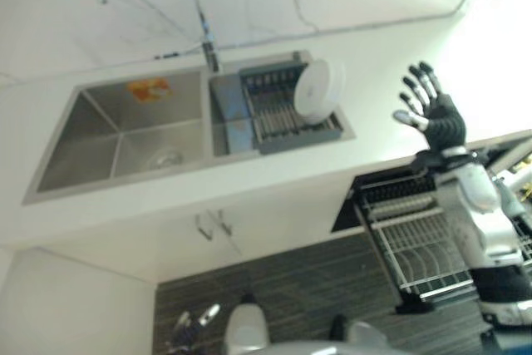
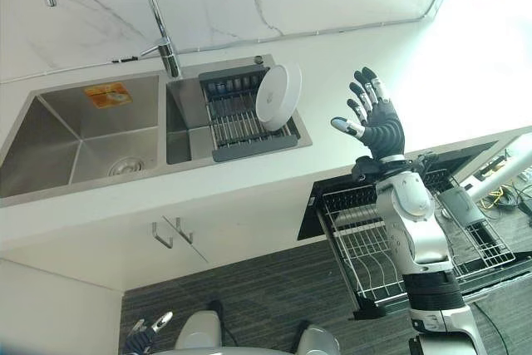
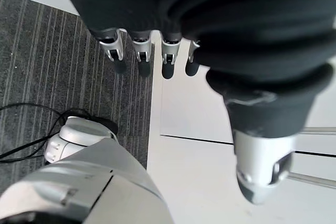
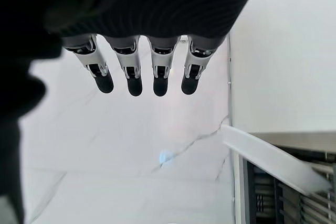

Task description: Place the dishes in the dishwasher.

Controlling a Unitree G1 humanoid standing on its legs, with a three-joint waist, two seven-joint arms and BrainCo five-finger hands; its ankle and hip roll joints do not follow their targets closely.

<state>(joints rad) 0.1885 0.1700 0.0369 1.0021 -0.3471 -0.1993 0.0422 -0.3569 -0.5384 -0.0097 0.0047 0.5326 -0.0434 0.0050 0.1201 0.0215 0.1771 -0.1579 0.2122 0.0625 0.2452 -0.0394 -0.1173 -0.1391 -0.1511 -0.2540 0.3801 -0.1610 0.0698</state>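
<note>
A white plate [image 2: 277, 96] stands on edge in the dark drying rack [image 2: 241, 118] set in the right basin of the steel sink [image 2: 79, 135], under the curved tap [image 2: 158, 18]; the right hand [image 2: 378, 122] is raised above the white table [image 2: 349, 64], to the right of the plate and apart from it, its fingers [image 4: 131, 72] straight, spread and holding nothing; below the table edge the dishwasher's wire basket [image 2: 366, 243] is pulled out over the grey floor [image 2: 249, 288]; the left hand [image 3: 152, 56] hangs low by the white cabinet [image 3: 205, 129], fingers relaxed and empty.
</note>
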